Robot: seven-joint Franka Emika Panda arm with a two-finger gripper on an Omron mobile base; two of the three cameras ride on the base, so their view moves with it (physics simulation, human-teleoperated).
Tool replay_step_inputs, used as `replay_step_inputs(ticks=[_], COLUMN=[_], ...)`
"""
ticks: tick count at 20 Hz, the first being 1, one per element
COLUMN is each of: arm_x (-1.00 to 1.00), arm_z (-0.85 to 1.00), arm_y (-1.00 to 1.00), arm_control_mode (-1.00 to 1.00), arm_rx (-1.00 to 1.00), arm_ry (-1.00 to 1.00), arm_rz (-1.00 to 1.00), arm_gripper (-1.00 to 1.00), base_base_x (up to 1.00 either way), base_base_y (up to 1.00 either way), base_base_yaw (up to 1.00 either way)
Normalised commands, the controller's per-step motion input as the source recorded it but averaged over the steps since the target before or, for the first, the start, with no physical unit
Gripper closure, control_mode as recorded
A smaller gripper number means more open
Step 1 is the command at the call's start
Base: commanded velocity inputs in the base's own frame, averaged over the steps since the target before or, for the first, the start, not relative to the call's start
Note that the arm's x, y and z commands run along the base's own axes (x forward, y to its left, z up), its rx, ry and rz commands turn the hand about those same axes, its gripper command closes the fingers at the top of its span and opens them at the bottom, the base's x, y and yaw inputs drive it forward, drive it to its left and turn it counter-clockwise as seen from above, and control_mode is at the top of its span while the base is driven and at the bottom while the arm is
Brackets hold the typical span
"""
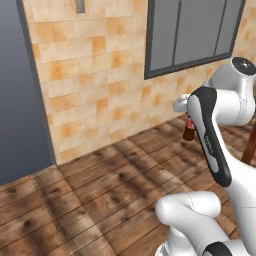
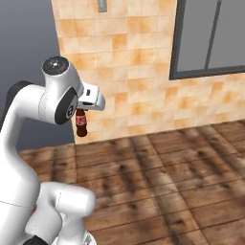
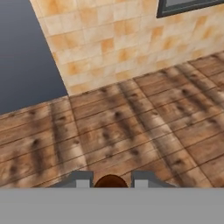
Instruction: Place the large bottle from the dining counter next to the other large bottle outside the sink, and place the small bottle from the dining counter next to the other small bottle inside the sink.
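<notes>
The small bottle (image 2: 81, 124), dark brown with a red label, hangs upright in the air above the wooden floor. My gripper (image 2: 80, 113) is shut on its neck from above. In the left base view the small bottle (image 1: 189, 131) shows just past the forearm, with the gripper (image 1: 188, 121) over it. From the hand camera the bottle's round brown top (image 3: 110, 180) sits between the two fingertips of the gripper (image 3: 110, 182). The large bottle, the dining counter and the sink are out of view.
An orange-beige tiled wall (image 2: 134, 57) stands ahead with a dark-framed window (image 2: 210, 38) at the upper right and a dark grey panel (image 1: 20, 90) at the left. Wooden plank floor (image 3: 131, 122) lies below. A reddish-brown slanted post (image 1: 249, 145) shows at the right edge.
</notes>
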Motion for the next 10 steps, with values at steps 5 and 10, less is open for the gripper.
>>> replay_step_inputs(ticks=[5,10], arm_x=[0.00,0.00], arm_z=[0.00,0.00], arm_y=[0.00,0.00], arm_control_mode=[1.00,1.00], arm_rx=[0.00,0.00], arm_ry=[0.00,0.00], arm_rz=[0.00,0.00], arm_gripper=[1.00,1.00], base_base_x=[0.00,0.00], base_base_y=[0.00,0.00], base_base_yaw=[0.25,0.25])
